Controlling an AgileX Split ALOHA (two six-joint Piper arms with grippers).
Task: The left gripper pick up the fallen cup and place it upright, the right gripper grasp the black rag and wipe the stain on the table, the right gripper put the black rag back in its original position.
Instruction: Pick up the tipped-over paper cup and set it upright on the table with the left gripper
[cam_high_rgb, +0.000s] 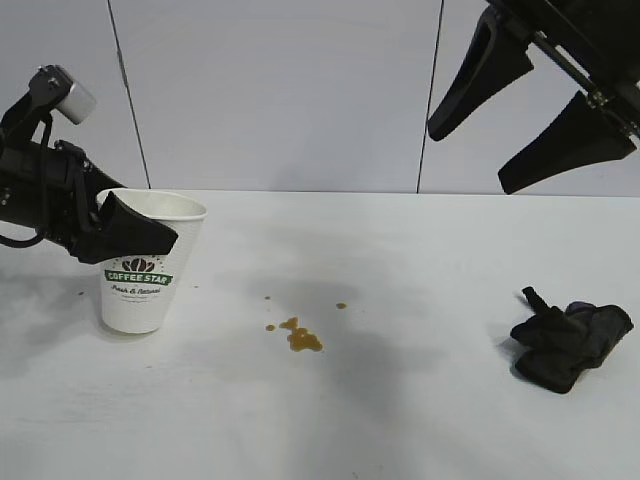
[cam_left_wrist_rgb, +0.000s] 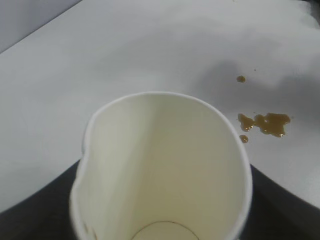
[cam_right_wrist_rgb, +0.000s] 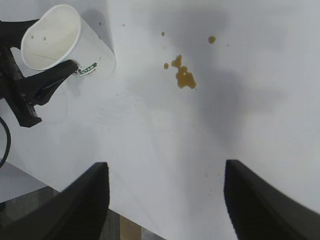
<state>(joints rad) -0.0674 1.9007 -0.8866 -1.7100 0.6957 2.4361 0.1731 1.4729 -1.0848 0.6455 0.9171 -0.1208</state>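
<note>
The cup (cam_high_rgb: 148, 262) is standing upright on the tabletop (cam_high_rgb: 400, 420) w/ the left claw (cam_high_rgb: 125, 235) gripping its sides, both fingers outside. So the next leg is turning on the black rag (cam_high_rgb: 568, 342): it's lying crumpled at the far right, below and just in front of the right claw (cam_high_rgb: 532, 110), which is hanging spread & empty above. The stain (cam_high_rgb: 300, 336) is sitting between cup and rag.

Grey panel wall (cam_high_rgb: 280, 90) w/ thin dark vertical seams behind; nothing else
</note>
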